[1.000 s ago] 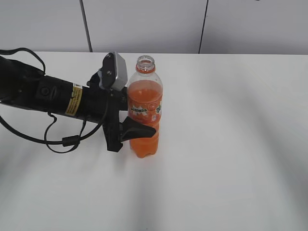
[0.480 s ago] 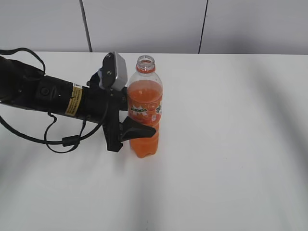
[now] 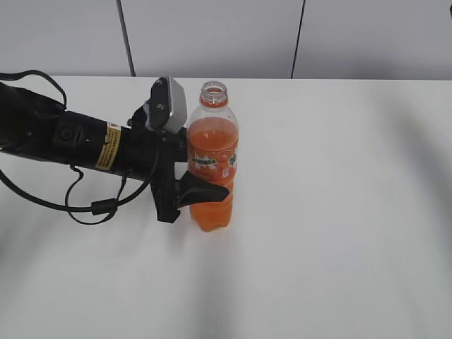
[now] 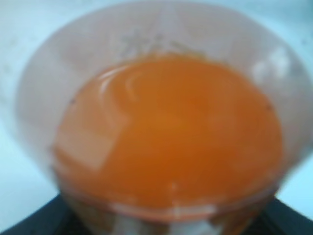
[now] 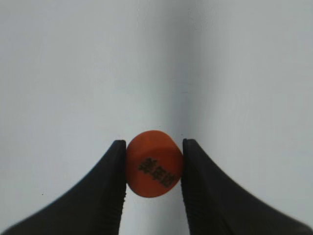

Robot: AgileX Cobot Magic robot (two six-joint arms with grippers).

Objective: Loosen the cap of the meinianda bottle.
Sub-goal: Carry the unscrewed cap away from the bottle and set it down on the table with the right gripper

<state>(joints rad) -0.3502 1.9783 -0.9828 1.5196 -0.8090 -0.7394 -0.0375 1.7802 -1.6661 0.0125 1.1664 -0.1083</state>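
The meinianda bottle stands upright on the white table, full of orange drink, with its mouth open and no cap on it. My left gripper is shut on the bottle's lower body from the left. The left wrist view shows only the blurred orange bottle close up. My right gripper is shut on the orange cap, top face with dark print toward the camera, held above the white table. The right arm is out of the exterior view.
The white table extends all round the bottle. A grey panelled wall runs along the far edge. The left arm's black cable loops on the table at the left.
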